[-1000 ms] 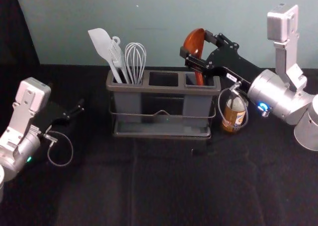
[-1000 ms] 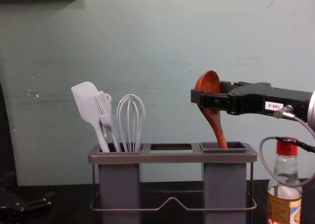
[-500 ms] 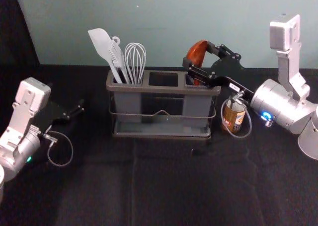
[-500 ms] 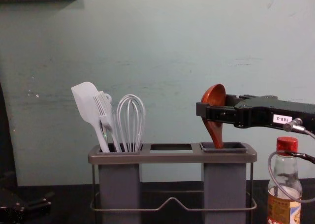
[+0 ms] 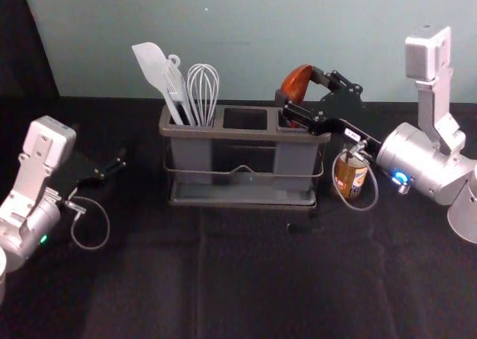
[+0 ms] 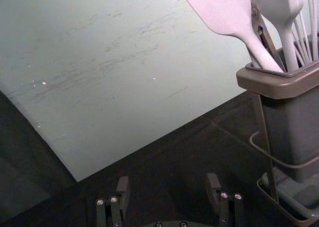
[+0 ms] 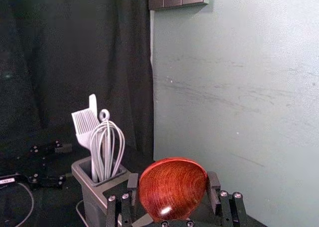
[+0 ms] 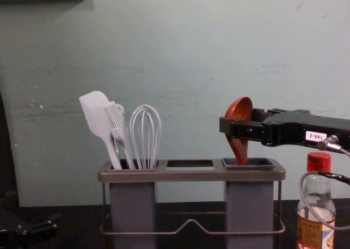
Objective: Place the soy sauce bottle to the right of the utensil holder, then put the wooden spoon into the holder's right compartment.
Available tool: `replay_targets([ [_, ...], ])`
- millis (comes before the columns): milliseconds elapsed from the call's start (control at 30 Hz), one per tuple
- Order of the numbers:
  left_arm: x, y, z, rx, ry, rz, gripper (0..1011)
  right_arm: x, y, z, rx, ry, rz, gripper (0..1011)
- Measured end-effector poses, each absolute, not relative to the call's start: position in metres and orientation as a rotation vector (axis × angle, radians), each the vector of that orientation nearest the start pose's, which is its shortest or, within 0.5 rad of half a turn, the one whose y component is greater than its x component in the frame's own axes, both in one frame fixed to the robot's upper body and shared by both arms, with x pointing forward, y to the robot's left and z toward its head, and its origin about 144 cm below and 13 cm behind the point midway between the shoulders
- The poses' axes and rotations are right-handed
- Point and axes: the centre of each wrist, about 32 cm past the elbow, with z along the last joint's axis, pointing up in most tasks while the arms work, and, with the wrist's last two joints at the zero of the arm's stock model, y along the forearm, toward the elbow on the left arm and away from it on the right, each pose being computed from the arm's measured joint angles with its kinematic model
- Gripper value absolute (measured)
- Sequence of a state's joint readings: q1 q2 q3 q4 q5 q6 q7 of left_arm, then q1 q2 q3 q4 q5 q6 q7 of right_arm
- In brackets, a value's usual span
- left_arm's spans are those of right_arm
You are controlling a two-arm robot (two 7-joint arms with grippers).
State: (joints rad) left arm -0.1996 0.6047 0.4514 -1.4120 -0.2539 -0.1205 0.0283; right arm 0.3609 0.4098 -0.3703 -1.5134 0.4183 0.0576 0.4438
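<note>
My right gripper (image 5: 297, 85) is opening around the bowl of the wooden spoon (image 5: 297, 86), above the right compartment of the utensil holder (image 5: 246, 134). In the right wrist view the bowl (image 7: 172, 189) fills the space between the fingertips of the right gripper (image 7: 173, 182). The spoon's handle points down into the right compartment (image 8: 249, 162), its lower end hidden. The soy sauce bottle (image 8: 316, 221), red-capped and upright, stands right of the holder. My left gripper (image 5: 113, 165) is parked left of the holder; the left wrist view shows that gripper (image 6: 168, 182) open and empty.
A white spatula (image 5: 153, 67), a brush and a whisk (image 5: 203, 93) stand in the holder's left compartment. The right gripper's cable loop (image 5: 361, 206) hangs around the bottle in the head view. A wall rises behind the holder.
My right gripper has moved down and slightly to the right with the spoon, whose handle has gone deeper into the right compartment. The left arm has stayed still.
</note>
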Motion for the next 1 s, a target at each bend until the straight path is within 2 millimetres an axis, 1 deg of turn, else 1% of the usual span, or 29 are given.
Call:
replay_targets([
  [133,0.4886,0.3097,1.1398,0.305,-0.285,1.248,1005,0.5364,-0.245,1.2323,-0.004,-0.125,-0.817,882],
  [167,0.4886,0.3097,1.1398,0.305,-0.285,1.248,1005,0.5365,-0.245,1.2324,-0.003,-0.125,-0.817,931],
  [267,0.4886,0.3097,1.1398,0.305,-0.285,1.248,1005,0.5366,-0.245,1.2324,-0.003,-0.125,-0.817,974],
  [300,0.4886,0.3096,1.1398,0.304,-0.285,1.248,1005,0.5366,-0.245,1.2324,-0.003,-0.125,-0.817,1002],
  [800,0.4886,0.3097,1.1398,0.305,-0.285,1.248,1005,0.5369,-0.2449,1.2327,-0.002,-0.127,-0.816,1002],
  [1000,0.4886,0.3097,1.1398,0.305,-0.285,1.248,1005,0.5307,-0.2458,1.2387,0.01,-0.151,-0.833,1002],
])
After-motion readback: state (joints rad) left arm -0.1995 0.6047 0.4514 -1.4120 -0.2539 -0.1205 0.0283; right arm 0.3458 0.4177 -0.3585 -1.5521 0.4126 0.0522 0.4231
